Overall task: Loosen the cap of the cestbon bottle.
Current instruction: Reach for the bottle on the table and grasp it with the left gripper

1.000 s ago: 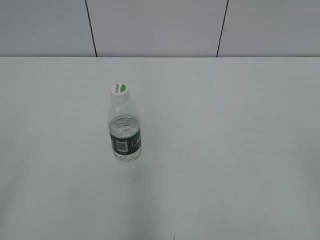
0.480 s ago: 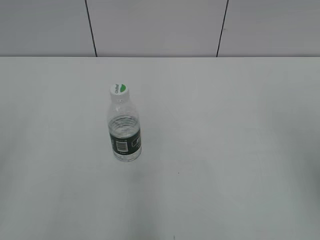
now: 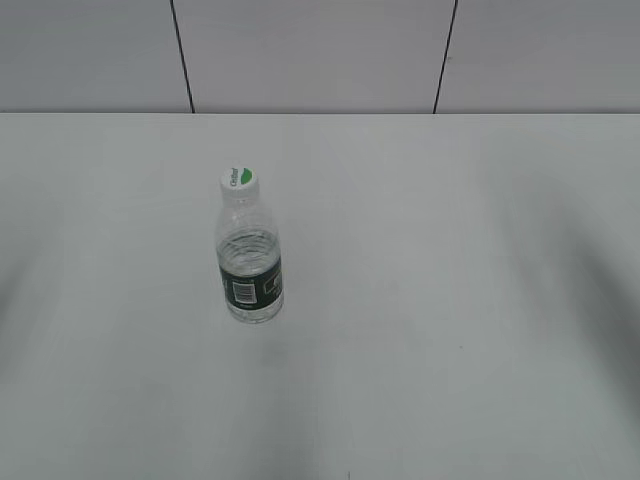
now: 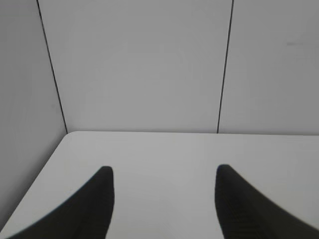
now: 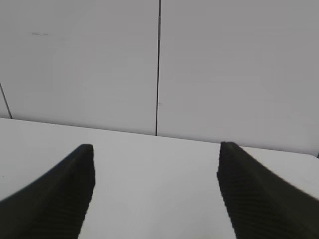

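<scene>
The cestbon bottle (image 3: 250,270) stands upright on the white table, left of centre in the exterior view. It is clear and ribbed, with a dark green label band and a white barcode patch. Its white cap (image 3: 239,181) with a green leaf mark sits on the neck. Neither arm shows in the exterior view. My left gripper (image 4: 163,172) is open and empty, with bare table between its black fingers. My right gripper (image 5: 155,149) is open and empty too. The bottle is out of view in both wrist views.
The white table (image 3: 450,300) runs back to a grey panelled wall (image 3: 320,50) with dark vertical seams. The left wrist view shows the table's far left corner (image 4: 67,133). Faint shadows lie at the table's left and right sides.
The bottle has not moved. Soft shadows at the table's left and right sides have shifted slightly.
</scene>
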Motion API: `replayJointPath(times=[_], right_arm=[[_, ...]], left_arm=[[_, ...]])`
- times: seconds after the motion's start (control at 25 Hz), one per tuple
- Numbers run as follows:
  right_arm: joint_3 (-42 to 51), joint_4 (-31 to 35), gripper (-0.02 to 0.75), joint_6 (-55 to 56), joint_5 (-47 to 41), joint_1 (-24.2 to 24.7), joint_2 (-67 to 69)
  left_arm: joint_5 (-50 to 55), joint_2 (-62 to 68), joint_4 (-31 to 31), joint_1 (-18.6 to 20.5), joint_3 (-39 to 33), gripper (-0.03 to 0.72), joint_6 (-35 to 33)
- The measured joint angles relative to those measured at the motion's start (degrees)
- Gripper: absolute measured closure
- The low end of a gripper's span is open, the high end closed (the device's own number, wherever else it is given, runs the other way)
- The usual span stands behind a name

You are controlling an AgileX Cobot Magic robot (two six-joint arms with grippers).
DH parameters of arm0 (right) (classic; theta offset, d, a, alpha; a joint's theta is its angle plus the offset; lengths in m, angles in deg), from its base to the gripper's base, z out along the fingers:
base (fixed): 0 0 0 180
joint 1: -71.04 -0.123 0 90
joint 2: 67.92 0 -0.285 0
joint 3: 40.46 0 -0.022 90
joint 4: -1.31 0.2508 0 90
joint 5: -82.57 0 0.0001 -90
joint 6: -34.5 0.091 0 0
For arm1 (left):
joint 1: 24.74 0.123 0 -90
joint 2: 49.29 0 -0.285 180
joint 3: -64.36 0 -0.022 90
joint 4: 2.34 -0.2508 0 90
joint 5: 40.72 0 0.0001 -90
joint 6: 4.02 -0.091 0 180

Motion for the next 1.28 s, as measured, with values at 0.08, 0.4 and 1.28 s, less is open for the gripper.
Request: replayJointPath(times=[0.08,0.4,1.28], right_arm=[[0.0,0.0,0.147,0.0,4.3,0.0,3.4],[0.0,-0.1,0.147,0.6,8.6,0.0,10.7],[0.0,-0.2,0.147,0.9,8.9,0.0,13.3]], left_arm=[[-4.1,5.4,0.0,-0.5,0.0,0.292,0.1],[-23.3,29.9,-5.6,-5.3,0.0,0.292,1.3],[-57.5,77.3,-72.5,1.9,10.4,0.250,20.9]])
